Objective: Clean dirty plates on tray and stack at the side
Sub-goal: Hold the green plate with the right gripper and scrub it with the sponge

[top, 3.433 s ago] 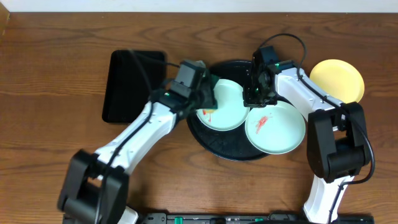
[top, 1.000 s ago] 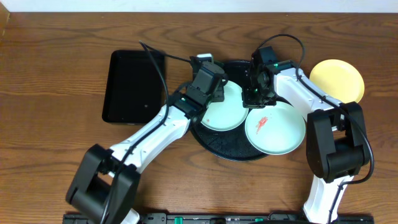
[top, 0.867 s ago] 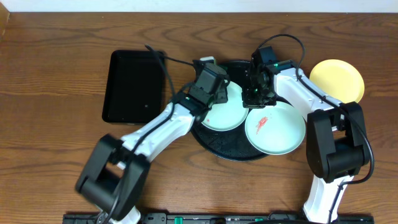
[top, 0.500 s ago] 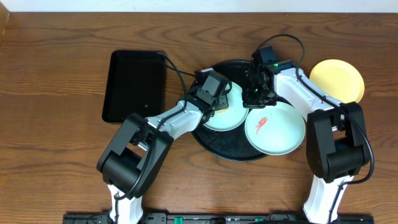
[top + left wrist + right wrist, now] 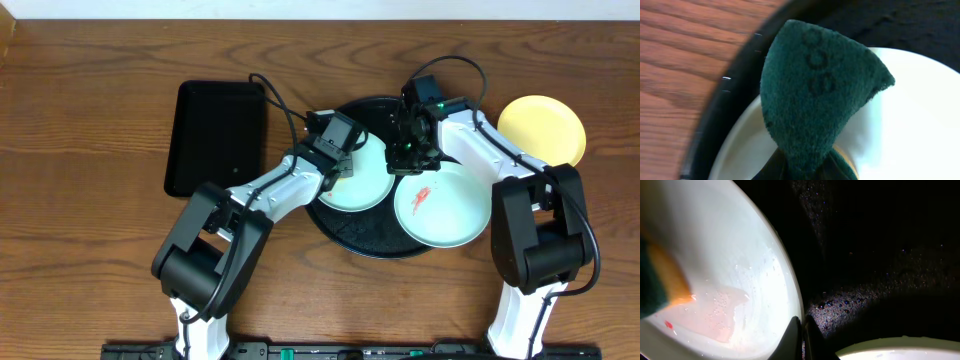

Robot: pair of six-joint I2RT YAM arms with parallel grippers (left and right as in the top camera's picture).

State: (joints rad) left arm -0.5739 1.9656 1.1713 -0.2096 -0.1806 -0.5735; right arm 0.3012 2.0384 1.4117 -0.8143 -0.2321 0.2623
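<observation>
The round black tray [image 5: 368,246] sits mid-table with two pale mint plates on it. The first mint plate [image 5: 366,182] lies on the tray's left part. The second mint plate [image 5: 452,218] lies on the right part, reaching out over the tray's rim, and carries a red smear [image 5: 421,196]. The left tool [image 5: 802,170] is pinched narrow on a dark green sponge [image 5: 815,90] with an orange underside, and the sponge is pressed onto the first mint plate near its left edge. The right tool [image 5: 801,330] is closed to a slit on that same plate's right rim. Its wrist view shows a thin watery pink film [image 5: 715,315] on the plate's floor and droplets on the tray beside it. The pale yellow plate [image 5: 542,128] rests on the wooden table [image 5: 90,120], well to the right of the tray. A rectangular black tray [image 5: 215,140] lies to the left.
</observation>
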